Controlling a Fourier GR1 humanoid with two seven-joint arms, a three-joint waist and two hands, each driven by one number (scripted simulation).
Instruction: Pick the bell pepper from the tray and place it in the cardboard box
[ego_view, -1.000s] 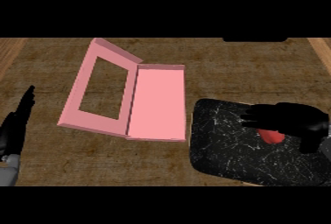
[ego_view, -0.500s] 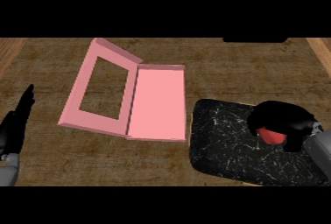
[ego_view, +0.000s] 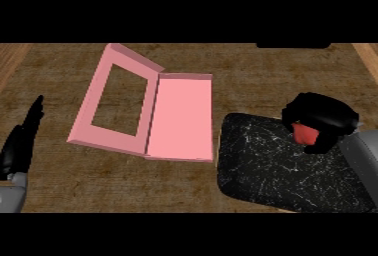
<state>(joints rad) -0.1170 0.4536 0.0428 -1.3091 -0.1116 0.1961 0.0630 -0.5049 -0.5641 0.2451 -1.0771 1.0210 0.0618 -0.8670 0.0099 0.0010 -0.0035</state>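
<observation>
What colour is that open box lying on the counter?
Pink, inside and out; the box shows plainly in the head view, lid folded open.

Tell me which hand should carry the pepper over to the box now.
Right. The right hand is already curled round the red bell pepper above the dark tray, with the pink box just to its left. The left hand rests open at the view's left edge, holding nothing.
</observation>
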